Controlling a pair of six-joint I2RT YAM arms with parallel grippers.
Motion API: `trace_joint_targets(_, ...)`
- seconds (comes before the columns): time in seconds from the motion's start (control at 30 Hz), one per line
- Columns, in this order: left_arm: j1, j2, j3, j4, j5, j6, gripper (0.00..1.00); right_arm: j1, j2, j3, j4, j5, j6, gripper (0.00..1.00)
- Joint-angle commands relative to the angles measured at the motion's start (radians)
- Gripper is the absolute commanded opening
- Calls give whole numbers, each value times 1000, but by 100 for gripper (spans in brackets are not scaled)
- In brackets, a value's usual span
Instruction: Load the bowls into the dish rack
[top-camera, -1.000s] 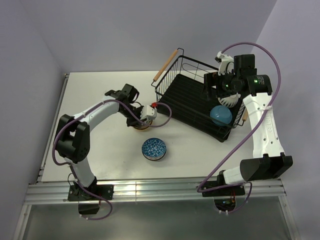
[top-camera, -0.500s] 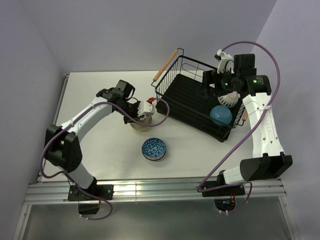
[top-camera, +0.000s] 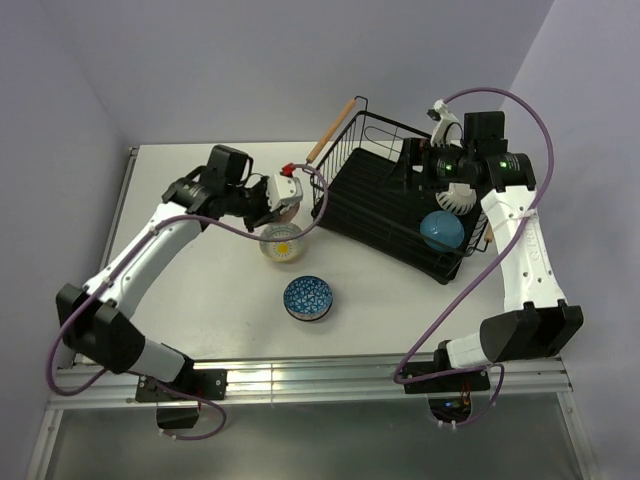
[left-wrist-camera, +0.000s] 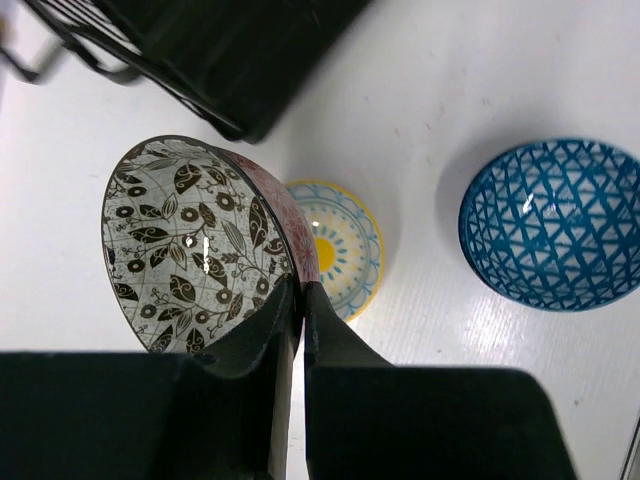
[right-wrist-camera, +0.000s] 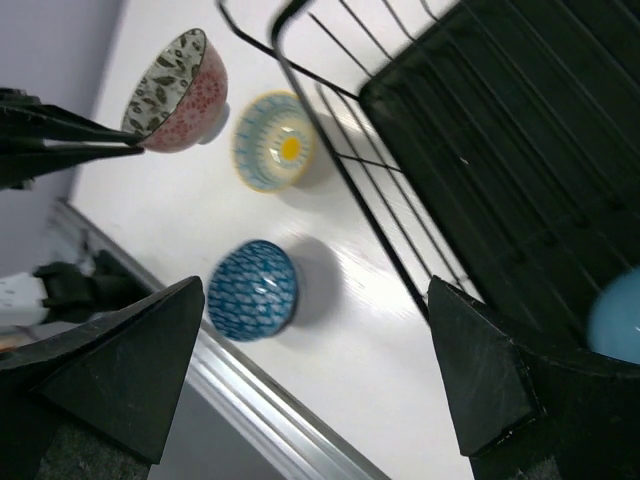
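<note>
A: Ground first?
B: White table (top-camera: 200, 290), with pale walls on the left, far and right sides.

A: Where is the dish rack?
B: The dish rack (top-camera: 375, 205) sits on the far right part of the table, set at a slant. It has black wire walls and a black slatted base. A light wooden handle (top-camera: 331, 131) runs along its far left edge.

A: The arms?
B: The right gripper (right-wrist-camera: 315, 290) hangs over the rack's far right part, fingers wide apart, holding nothing. The left gripper (left-wrist-camera: 300, 290) is pinched onto the rim of the leaf bowl (left-wrist-camera: 190, 240) and holds it tilted above the table, just left of the rack.

A: What stands between that bowl and the rack?
B: The rack's left wire wall. The yellow bowl (top-camera: 283, 241) sits on the table right beneath it, beside the rack's near left corner.

A: Other bowls?
B: The blue lattice bowl (top-camera: 308, 298) is upright on the table, nearer than the yellow one and apart from it. The light blue bowl (top-camera: 441, 229) is inside the rack at its right end. A white ribbed piece (top-camera: 460, 197) is just beyond it, kind unclear.

A: How does the held bowl look?
B: Dark leaf and flower print on pale inside, reddish speckled outside.
</note>
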Motion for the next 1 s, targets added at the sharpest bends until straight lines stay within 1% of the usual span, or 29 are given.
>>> trace_joint_targets(0.0,-5,-114,25,135,-11,-128,0,-5,-11,-20,131,-131,142,100)
trace_joint_targets(0.07,-7,-147,36,163,-34,-165,0,-5,-8,-35,176,-155,212,100)
trace_joint_targets(0.1,-7,-155,40,172,-45,-194,0,-2,-4,-46,199,-149,301,100)
trace_joint_targets(0.13,-10,-172,43,187,-57,-210,0,5,0,-47,233,-155,329,100)
trace_joint_targets(0.17,-16,-178,56,210,-74,-222,0,7,3,-46,242,-154,357,100)
trace_joint_targets(0.2,-19,-180,62,223,-84,-246,0,15,3,-51,257,-145,421,100)
trace_joint_targets(0.3,-45,-183,94,261,-135,-283,0,25,-22,-86,338,-125,538,100)
trace_joint_targets(0.5,-107,-143,151,322,-224,-316,0,111,-27,-104,374,-54,668,100)
trace_joint_targets(0.6,-136,-119,181,335,-244,-319,0,148,-22,-129,403,-69,728,100)
trace_joint_targets(0.7,-163,-91,218,342,-258,-325,0,177,-25,-150,472,-100,783,100)
trace_joint_targets(0.77,-183,-73,238,352,-269,-328,0,189,-34,-175,550,-117,825,100)
trace_joint_targets(0.97,-216,-46,258,387,-282,-343,0,212,-60,-213,658,-132,860,100)
